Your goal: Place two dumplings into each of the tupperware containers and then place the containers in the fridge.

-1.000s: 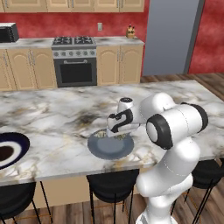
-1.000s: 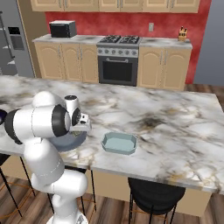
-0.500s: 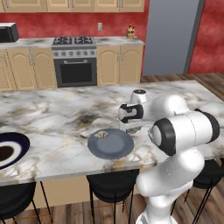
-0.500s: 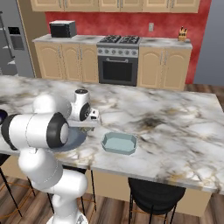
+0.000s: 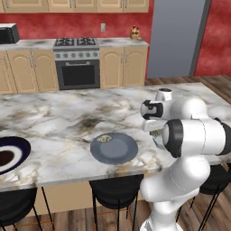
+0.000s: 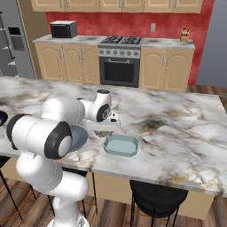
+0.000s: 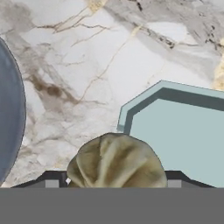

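I have the lumpy tan ridged dumpling (image 7: pixel 116 161) clamped in the pincer (image 7: pixel 114 181), hanging over the marble tabletop (image 5: pixel 54 122) just short of the pale bluish translucent tupperware container (image 7: pixel 183 135). That box lies ahead and to the right in the hand view, apparently corner-on. The round dark grey container (image 5: pixel 114 148), one dumpling left in it, now sits at the left edge of that view; a second ago I was down over it.
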### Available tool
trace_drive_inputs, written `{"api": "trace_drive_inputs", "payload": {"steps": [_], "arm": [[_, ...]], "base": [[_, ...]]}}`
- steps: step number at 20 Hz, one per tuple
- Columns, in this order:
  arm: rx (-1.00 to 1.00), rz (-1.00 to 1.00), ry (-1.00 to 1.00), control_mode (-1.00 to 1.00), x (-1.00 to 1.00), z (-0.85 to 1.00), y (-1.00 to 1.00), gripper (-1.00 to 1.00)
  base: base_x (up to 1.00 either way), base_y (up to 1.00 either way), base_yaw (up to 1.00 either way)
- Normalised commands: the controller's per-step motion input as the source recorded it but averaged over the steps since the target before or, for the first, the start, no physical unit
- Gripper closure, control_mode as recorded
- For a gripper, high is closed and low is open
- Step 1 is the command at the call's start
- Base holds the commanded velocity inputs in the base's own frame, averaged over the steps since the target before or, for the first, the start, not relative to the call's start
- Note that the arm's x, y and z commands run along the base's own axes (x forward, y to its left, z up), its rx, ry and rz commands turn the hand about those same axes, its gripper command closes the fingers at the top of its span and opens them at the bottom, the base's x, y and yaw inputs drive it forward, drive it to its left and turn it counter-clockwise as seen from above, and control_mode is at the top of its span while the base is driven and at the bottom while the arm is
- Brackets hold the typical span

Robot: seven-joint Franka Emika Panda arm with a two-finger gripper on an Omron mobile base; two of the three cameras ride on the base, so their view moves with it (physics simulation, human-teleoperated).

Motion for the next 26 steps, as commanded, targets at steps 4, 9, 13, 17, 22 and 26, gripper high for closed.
{"api": "trace_drive_inputs", "payload": {"steps": [4,9,13,17,22,26], "arm": [[0.02,0.07,0.02,-1.0,-0.09,-0.11,-0.39,1.0],[0.0,0.07,0.05,-1.0,-0.1,-0.33,-0.29,1.0],[0.0,0.04,0.04,-1.0,0.0,-0.19,-0.23,1.0],[0.0,0.03,0.02,-1.0,0.0,-0.13,-0.03,-1.0],[0.0,0.0,0.0,-1.0,0.0,0.0,0.0,-1.0],[0.0,0.0,0.0,-1.0,0.0,0.0,0.0,-1.0]], "base": [[0.0,0.0,0.0],[0.0,0.0,0.0],[0.0,0.0,0.0],[0.0,0.0,0.0],[0.0,0.0,0.0],[0.0,0.0,0.0]]}}
